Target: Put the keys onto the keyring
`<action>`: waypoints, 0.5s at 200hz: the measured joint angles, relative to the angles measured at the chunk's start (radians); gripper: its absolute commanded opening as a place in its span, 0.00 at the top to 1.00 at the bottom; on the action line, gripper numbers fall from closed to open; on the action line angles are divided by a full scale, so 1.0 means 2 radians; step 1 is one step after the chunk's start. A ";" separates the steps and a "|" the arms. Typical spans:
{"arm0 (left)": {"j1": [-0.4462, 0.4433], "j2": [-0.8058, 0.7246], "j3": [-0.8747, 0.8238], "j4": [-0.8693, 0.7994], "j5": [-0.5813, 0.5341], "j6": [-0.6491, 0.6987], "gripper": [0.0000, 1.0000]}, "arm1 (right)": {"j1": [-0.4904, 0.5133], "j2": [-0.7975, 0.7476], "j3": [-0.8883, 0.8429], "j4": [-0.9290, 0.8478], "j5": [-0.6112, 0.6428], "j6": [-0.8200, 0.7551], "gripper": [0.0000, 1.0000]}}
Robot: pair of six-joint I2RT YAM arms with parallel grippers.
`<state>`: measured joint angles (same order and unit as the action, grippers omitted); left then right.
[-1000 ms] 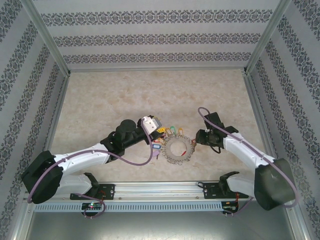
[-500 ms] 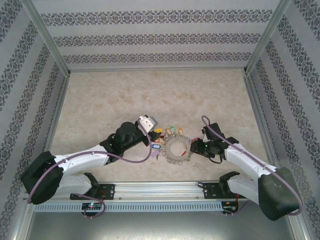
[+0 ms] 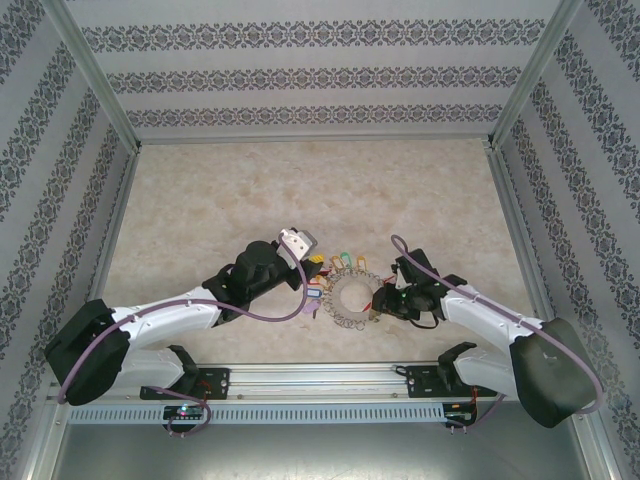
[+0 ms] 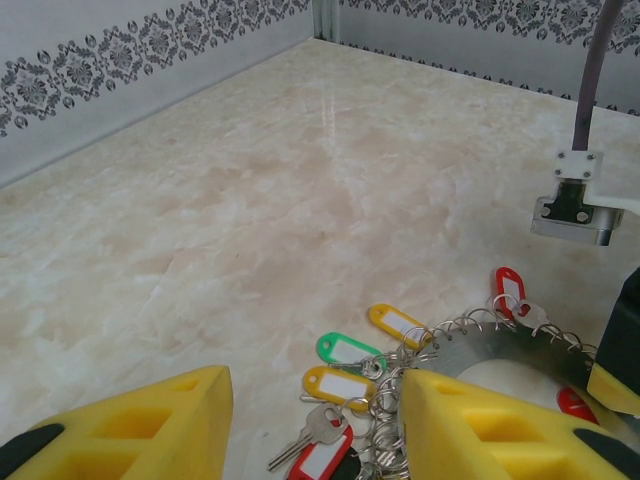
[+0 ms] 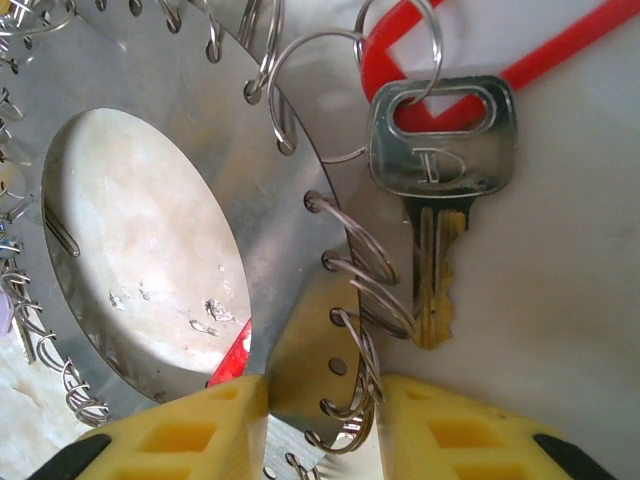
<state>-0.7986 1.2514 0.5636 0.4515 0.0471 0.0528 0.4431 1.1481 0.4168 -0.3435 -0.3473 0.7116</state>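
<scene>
The keyring is a flat grey metal ring lying on the marble table, fringed with wire loops and tagged keys. In the left wrist view my left gripper is open well above the keyring's left edge. Between its fingers lie a silver key with a red tag and yellow and green tags. In the right wrist view my right gripper is partly open across the keyring's band, one pad at the inner edge, the other against the loops. A silver key with a red tag hangs on a loop just beyond.
Patterned walls enclose the table on three sides. An aluminium rail carries both arm bases along the near edge. The right arm's wrist stands close behind the keyring in the left wrist view. Bare marble stretches toward the back wall.
My right gripper has come left and down onto the keyring's right edge and its jaws have narrowed around the band. The left arm has shifted only slightly.
</scene>
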 measured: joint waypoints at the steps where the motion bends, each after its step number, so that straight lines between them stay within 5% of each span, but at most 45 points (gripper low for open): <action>1: 0.000 0.000 0.000 0.000 0.000 -0.001 0.53 | 0.000 0.000 0.000 0.001 0.000 0.000 0.67; 80: 0.000 0.004 0.000 0.000 -0.002 -0.003 0.53 | 0.000 -0.026 -0.048 0.084 -0.007 0.057 0.60; 100: 0.000 0.004 0.000 0.000 -0.002 -0.003 0.53 | 0.000 -0.025 -0.056 0.109 -0.011 0.073 0.70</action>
<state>-0.7986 1.2598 0.5632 0.4519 0.0437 0.0460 0.4431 1.0988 0.3042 -0.1253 -0.3691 0.8581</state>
